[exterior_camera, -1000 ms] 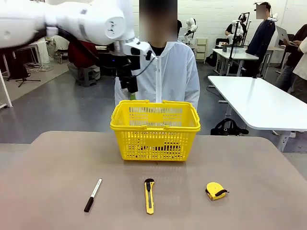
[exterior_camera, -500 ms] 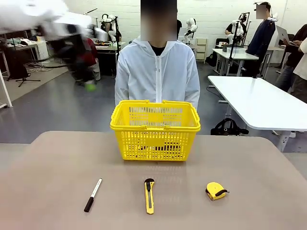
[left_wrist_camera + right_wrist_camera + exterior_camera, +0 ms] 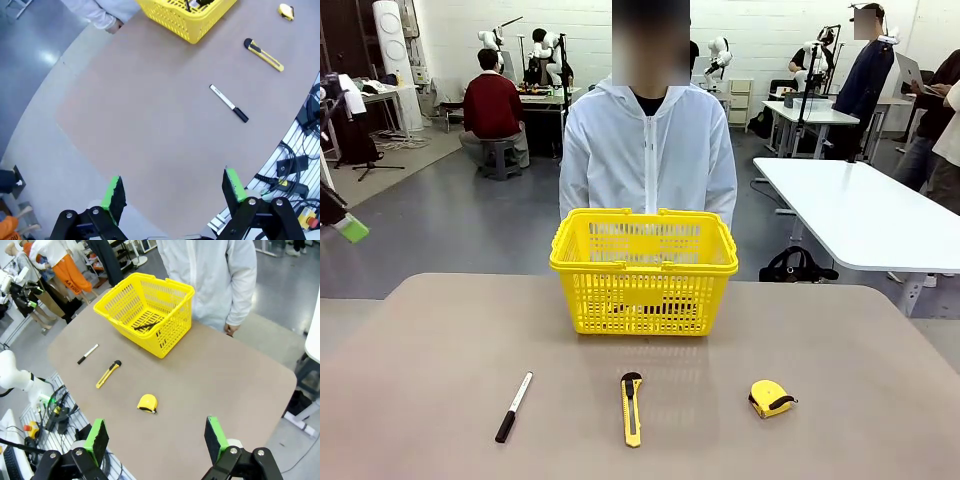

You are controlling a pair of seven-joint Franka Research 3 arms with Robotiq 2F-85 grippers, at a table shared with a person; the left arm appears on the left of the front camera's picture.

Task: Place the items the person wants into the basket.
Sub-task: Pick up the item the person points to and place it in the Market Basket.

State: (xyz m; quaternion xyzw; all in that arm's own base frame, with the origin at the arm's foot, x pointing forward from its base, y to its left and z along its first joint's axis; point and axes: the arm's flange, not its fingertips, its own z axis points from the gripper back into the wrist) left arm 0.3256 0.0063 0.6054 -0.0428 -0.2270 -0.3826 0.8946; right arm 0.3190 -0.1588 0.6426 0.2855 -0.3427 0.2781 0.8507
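Note:
The yellow basket (image 3: 643, 270) stands at the table's far side in front of the person (image 3: 648, 150) in white. A slim black pen (image 3: 146, 326) lies on its floor. The yellow tape measure (image 3: 772, 398) rests on the table at the near right, also seen as tape measure (image 3: 147, 403). My left gripper (image 3: 174, 190) hangs open high above the table's left end, holding nothing. My right gripper (image 3: 156, 436) is open and empty too, high over the right end. Both are well away from the basket (image 3: 145, 310).
A white marker with a black cap (image 3: 514, 406) lies near left and a yellow utility knife (image 3: 632, 408) near centre. The person's hand (image 3: 230, 330) hangs at the far table edge. A white table (image 3: 860, 210) stands at the back right.
The left arm, which hung over the basket's far left corner, has swung away to the left edge of the front view. The items on the table have not moved.

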